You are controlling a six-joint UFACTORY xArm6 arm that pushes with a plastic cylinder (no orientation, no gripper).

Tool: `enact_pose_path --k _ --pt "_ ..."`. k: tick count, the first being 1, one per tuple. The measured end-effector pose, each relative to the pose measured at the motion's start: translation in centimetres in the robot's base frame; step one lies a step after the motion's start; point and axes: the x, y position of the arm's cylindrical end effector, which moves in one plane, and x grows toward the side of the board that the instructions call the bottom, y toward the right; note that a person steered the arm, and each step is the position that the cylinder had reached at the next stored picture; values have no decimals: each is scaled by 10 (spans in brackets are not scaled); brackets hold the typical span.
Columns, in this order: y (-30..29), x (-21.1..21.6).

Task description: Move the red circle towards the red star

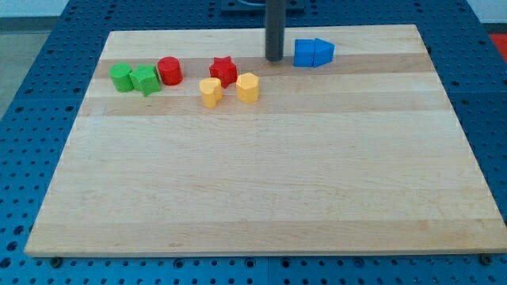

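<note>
The red circle (169,70) stands near the view's top left of the wooden board. The red star (223,71) lies to its right, with a gap between them. My tip (274,59) is at the end of the dark rod near the view's top, to the right of the red star and just left of the blue blocks. It touches no block.
A green circle (121,77) and a green star (145,80) sit just left of the red circle. Two yellow blocks (211,92) (248,87) lie just below the red star. Two blue blocks (305,53) (323,52) sit together right of the tip. The board's top edge (190,33) is close.
</note>
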Motion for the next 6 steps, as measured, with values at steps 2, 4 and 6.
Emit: enact_pose_path --k 2,4,6 --pt "-97 -5" --pt "-160 -5" --pt "-194 17"
